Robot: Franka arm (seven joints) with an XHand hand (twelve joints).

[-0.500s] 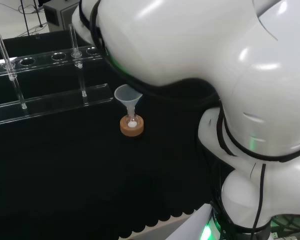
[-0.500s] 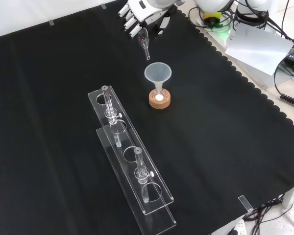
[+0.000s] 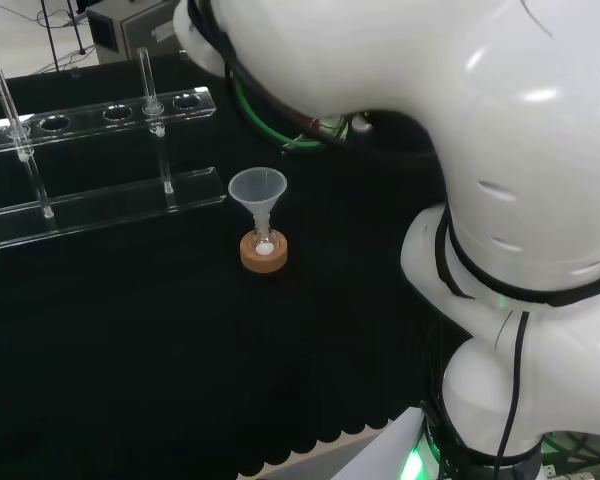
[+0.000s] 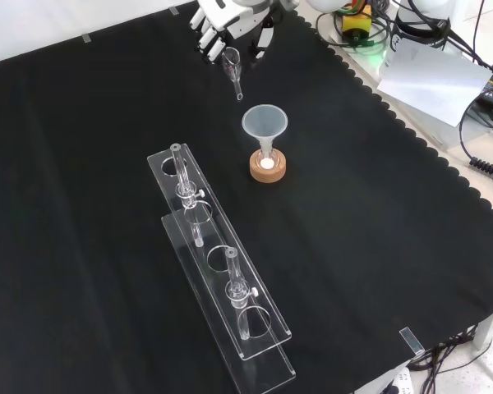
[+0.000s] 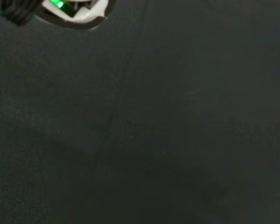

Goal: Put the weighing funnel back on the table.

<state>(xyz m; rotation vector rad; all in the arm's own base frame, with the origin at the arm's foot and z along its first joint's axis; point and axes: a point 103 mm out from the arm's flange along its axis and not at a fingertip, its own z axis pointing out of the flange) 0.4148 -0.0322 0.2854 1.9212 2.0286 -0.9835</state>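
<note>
- Weighing funnel (image 4: pixel 232 70): a small clear piece, seen in the front view at the top of the picture. It is held by the robot hand (image 4: pixel 222 18), whose fingers are closed around its upper end.
- Its stem slants down towards the tabletop (image 4: pixel 82 164). It is not lying on the cloth; its height above it cannot be judged.
- Funnel (image 4: pixel 265 123): stands mouth up, just below the weighing funnel's stem tip in the front view and apart from it. Its stem sits in a small flask (image 4: pixel 267 162) on a cork ring (image 4: pixel 268 174).
- Flask contents: a white spot shows at the bottom; what it is cannot be told.
- Test-tube rack (image 4: pixel 222 271): clear, set nearer the front camera than the funnel. Two test tubes (image 4: pixel 181 176) stand upright in its holes; their contents are not discernible.
- Head view: the funnel (image 3: pixel 258 188) and cork ring (image 3: pixel 264 255) stand right of the rack (image 3: pixel 100 205). The arm's white links (image 3: pixel 460 120) cover the right side, cutting off the cloth behind them.
- Wrist view: dark, blurred cloth (image 5: pixel 177 140), with a white part carrying a green light (image 5: pixel 74 9) at one corner, cut off by the edge.
</note>
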